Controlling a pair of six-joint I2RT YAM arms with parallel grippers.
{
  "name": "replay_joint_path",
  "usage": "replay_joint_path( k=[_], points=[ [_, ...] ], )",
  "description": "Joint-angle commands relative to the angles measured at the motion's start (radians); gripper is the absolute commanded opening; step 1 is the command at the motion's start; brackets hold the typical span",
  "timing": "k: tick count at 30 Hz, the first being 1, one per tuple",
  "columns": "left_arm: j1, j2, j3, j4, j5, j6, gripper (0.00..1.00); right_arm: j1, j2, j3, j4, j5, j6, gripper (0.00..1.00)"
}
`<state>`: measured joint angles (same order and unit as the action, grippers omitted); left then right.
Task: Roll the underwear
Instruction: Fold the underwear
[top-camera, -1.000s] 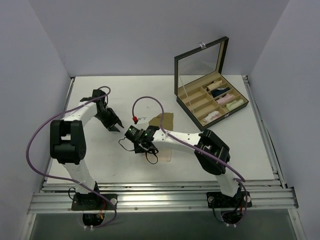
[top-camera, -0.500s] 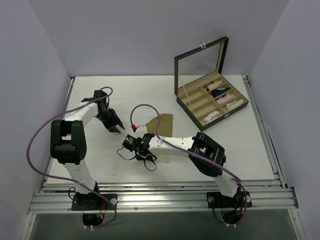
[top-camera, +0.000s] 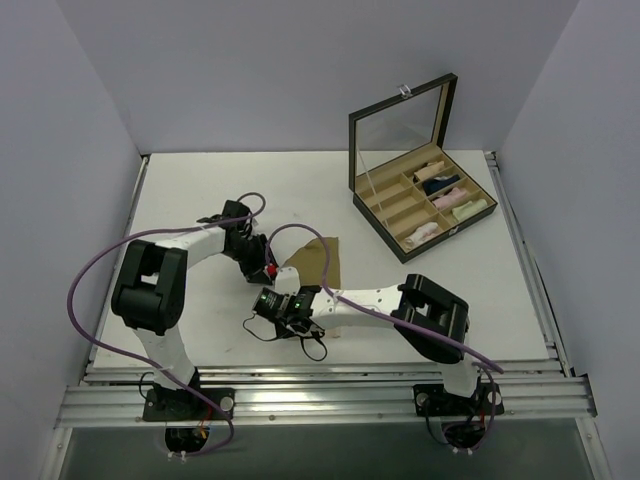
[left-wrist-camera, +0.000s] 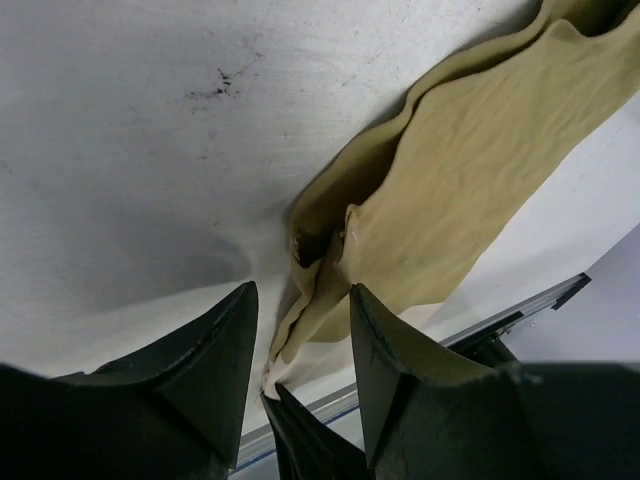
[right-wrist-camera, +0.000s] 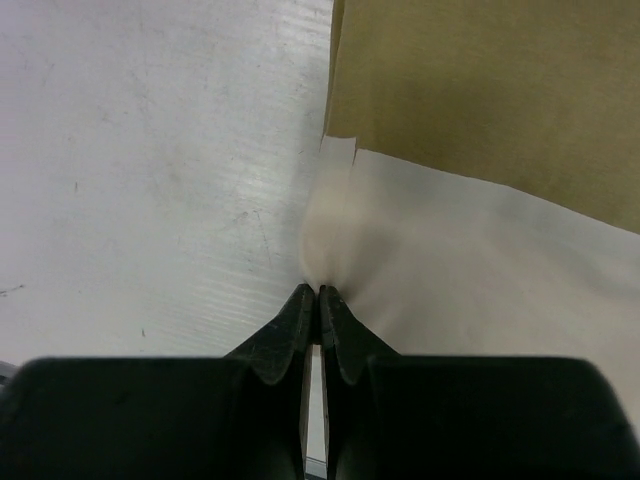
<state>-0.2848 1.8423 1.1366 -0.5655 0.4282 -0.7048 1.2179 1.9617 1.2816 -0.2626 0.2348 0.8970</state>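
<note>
Tan underwear lying flat mid-table, its paler band on the side nearer the arm bases; right gripper pressed together on the band's outer edge, the cloth puckering at the tips; left gripper spread, jaws astride the crumpled tan edge, holding nothing. Probable faults: the right pinch takes little cloth and may slip under any pull; the left jaws, on closing, may catch one layer only or merely scrape the table; unequal grips would skew the roll.
</note>
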Motion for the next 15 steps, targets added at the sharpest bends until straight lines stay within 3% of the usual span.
replay_joint_path(
  k=[1,10,15],
  points=[
    [0.007,-0.022,-0.040,0.147,0.029,-0.030,0.51,0.008,-0.012,-0.027,-0.041,-0.031,0.022,0.00],
    [0.007,0.017,-0.092,0.220,0.001,-0.051,0.52,-0.008,-0.001,-0.024,-0.043,-0.040,0.016,0.00],
    [0.004,0.066,-0.069,0.240,0.006,-0.055,0.43,-0.011,0.008,-0.019,-0.040,-0.055,0.003,0.00]
  ],
)
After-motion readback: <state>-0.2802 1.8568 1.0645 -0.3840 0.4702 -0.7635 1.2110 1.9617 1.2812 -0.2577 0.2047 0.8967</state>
